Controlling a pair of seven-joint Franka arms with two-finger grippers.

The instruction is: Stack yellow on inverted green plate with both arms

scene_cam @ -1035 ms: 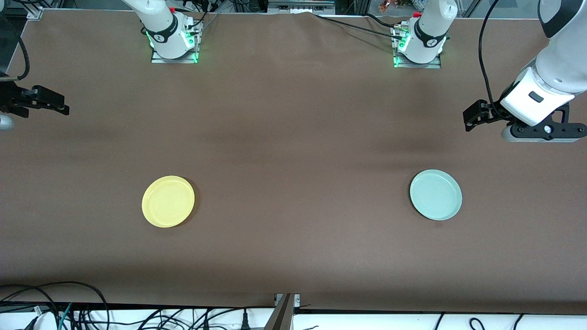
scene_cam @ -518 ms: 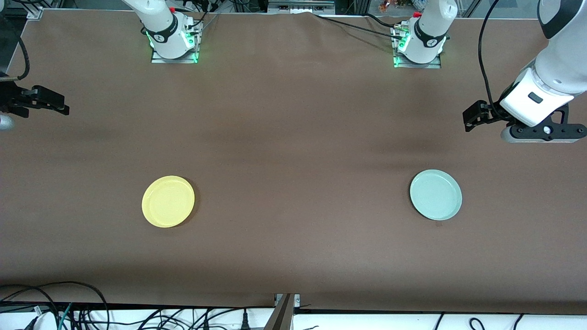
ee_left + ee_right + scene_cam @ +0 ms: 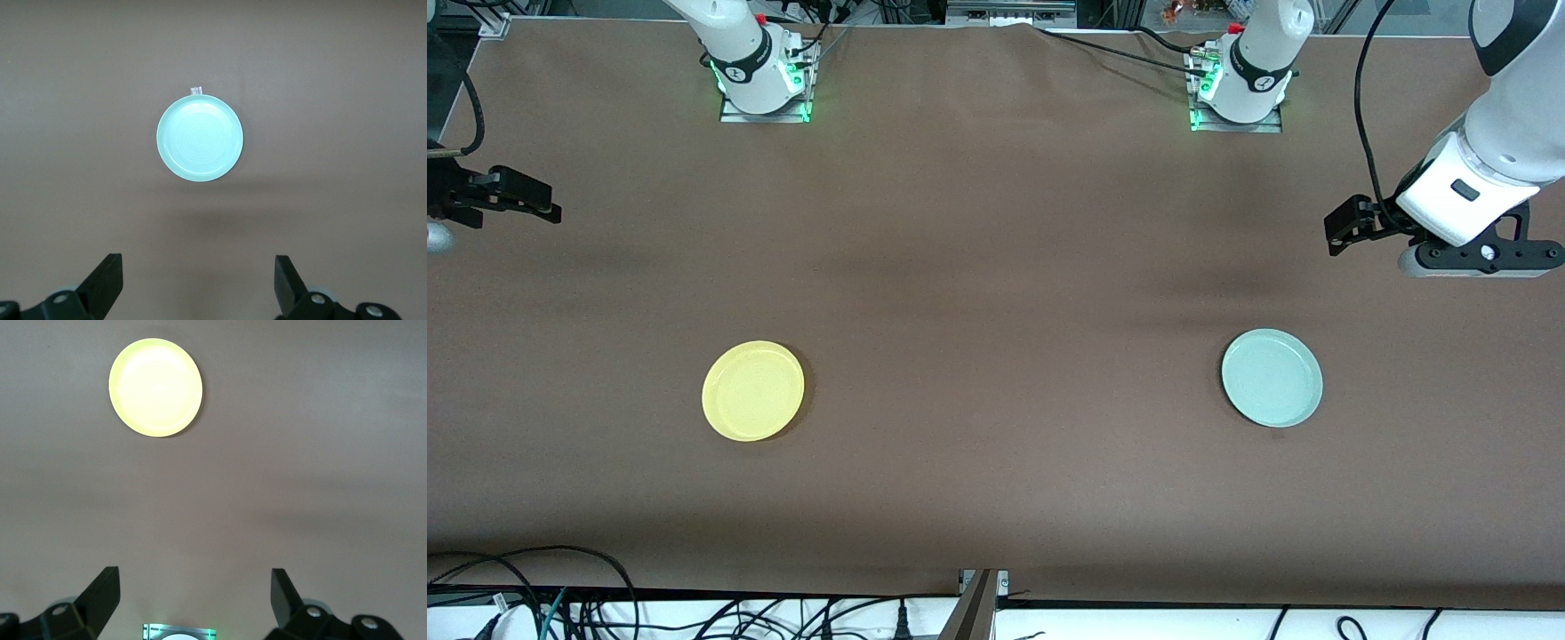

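In the front view, your yellow plate (image 3: 753, 391) lies rim-up on the brown worktop (image 3: 996, 311) toward the right arm's end, and the green plate (image 3: 1272, 378) lies rim-up toward the left arm's end, well apart from it. Neither plate is inverted. Your right tool (image 3: 525, 203) hangs above the worktop's edge at its own end, well away from the yellow plate. Your left tool (image 3: 1347, 227) hangs over the worktop at the other end, farther from the camera than the green plate and not touching it. Both arms wait.

In the left wrist view, your left tool (image 3: 198, 283) has its fingers (image 3: 107, 277) spread wide with nothing between them. The green plate (image 3: 200, 138) sits ahead of the tips, clear of them, with a small pale tab at its rim.

In the right wrist view, your right tool (image 3: 193, 599) is likewise spread wide and empty. The yellow plate (image 3: 155, 387) lies well ahead of the fingertips, off to one side.
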